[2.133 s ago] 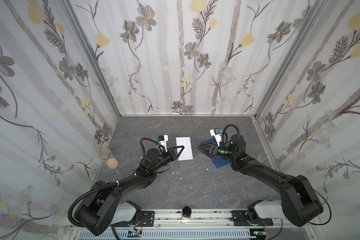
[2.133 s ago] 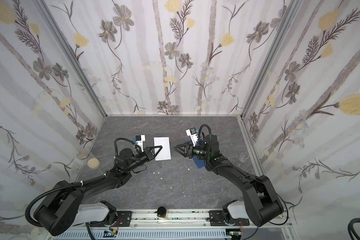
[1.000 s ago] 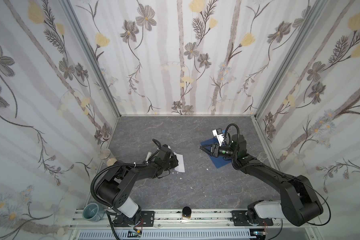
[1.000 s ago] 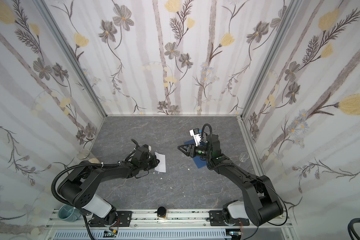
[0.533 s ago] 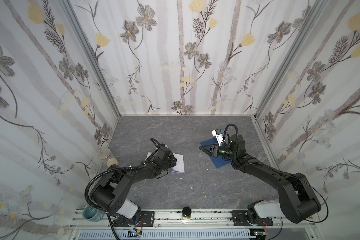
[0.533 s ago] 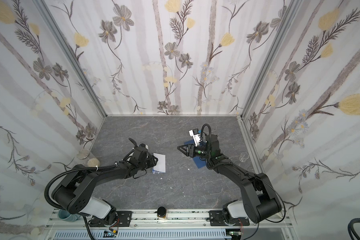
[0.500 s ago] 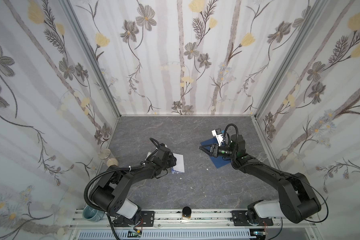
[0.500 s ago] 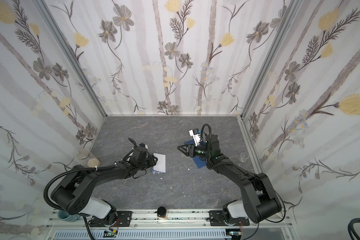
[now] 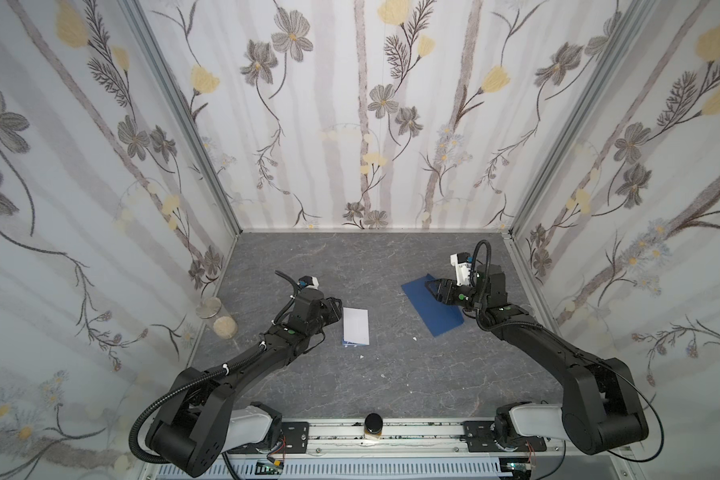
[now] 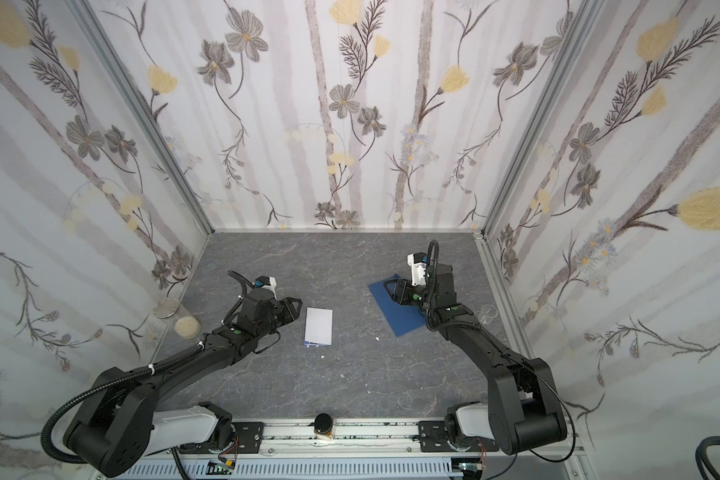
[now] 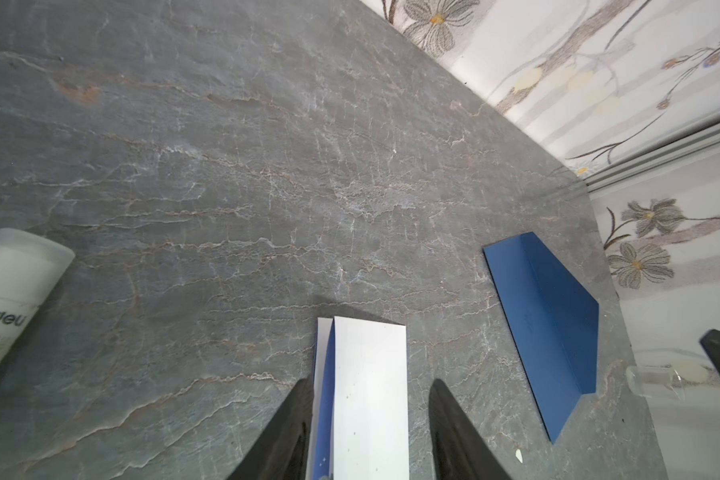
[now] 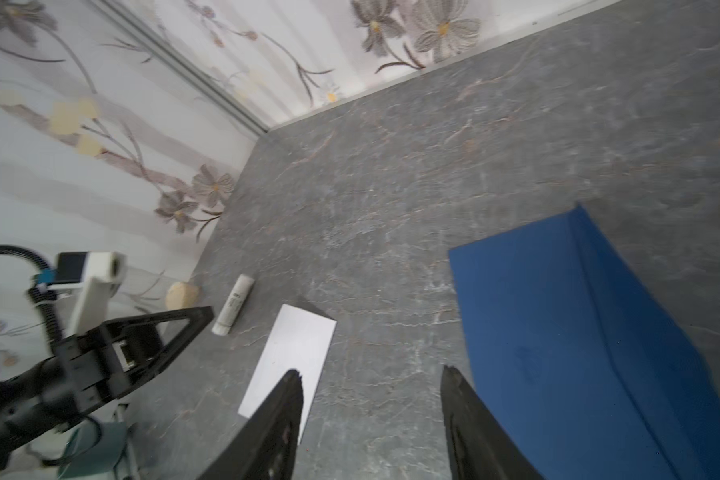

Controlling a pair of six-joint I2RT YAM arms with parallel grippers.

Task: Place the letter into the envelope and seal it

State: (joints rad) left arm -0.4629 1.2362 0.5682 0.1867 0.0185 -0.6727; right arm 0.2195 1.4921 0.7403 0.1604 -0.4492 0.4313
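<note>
Left claw (image 11: pixel 369 381) is noted spread and empty, the folded letter (image 9: pixel 356 326) laid flat on the tabletop (image 9: pixel 371 270) just ahead of its tips; right claw (image 12: pixel 371 370) is likewise spread, the envelope (image 9: pixel 435 316) partly beneath it.

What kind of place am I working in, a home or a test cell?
Probably a lab test booth: floral wallpapered panels enclose a grey stone-look tabletop, with robot arms mounted on a front rail.

Brightly and evenly lit, softly diffused. Just a small dark shadow past the far end of the letter (image 11: pixel 368 395). Sharp in both top views, bowed toward the edges. Motion-blurred in the right wrist view, smearing the envelope (image 12: pixel 578 332).
</note>
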